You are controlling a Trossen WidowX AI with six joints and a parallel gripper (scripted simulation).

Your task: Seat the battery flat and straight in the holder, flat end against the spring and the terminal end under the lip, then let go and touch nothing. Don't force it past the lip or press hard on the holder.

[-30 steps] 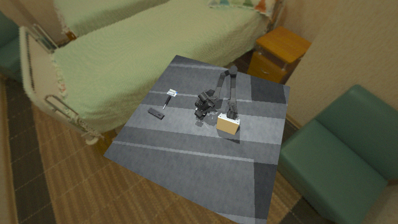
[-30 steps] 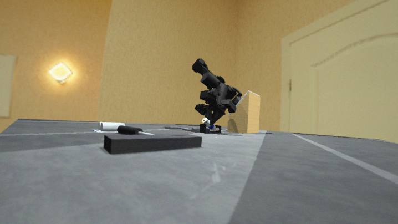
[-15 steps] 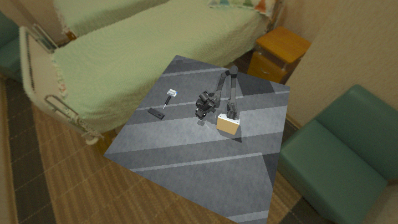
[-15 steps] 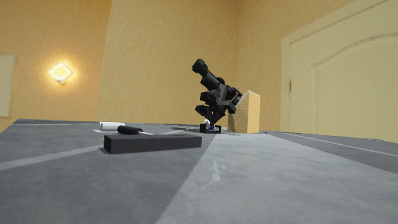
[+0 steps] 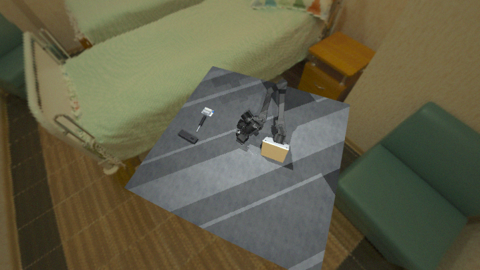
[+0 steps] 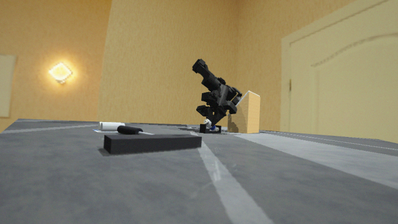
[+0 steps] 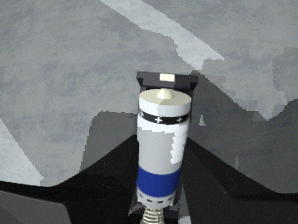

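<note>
Exterior view: gripper (image 6: 213, 122) (image 7: 160, 143) partly closed on battery (image 6: 210, 125) (image 7: 159, 145), tilted at holder (image 6: 203, 128) (image 7: 146, 79), terminal end raised, presumably for seating the flat end first.

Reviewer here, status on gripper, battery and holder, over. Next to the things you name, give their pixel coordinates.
Gripper (image 6: 213, 123) (image 7: 160, 143) shut on battery (image 6: 207, 122) (image 7: 161, 145). Battery tilted, terminal end up, not seated. Holder (image 6: 203, 128) (image 7: 145, 80) beneath; nothing seen blocking.

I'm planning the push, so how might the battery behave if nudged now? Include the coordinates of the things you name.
The battery (image 6: 213, 127) (image 7: 159, 150) may roll or twist between the fingers, being round. It looks rigid, so it probably won't bend. Tilted, terminal end up, it could pivot downward.
</note>
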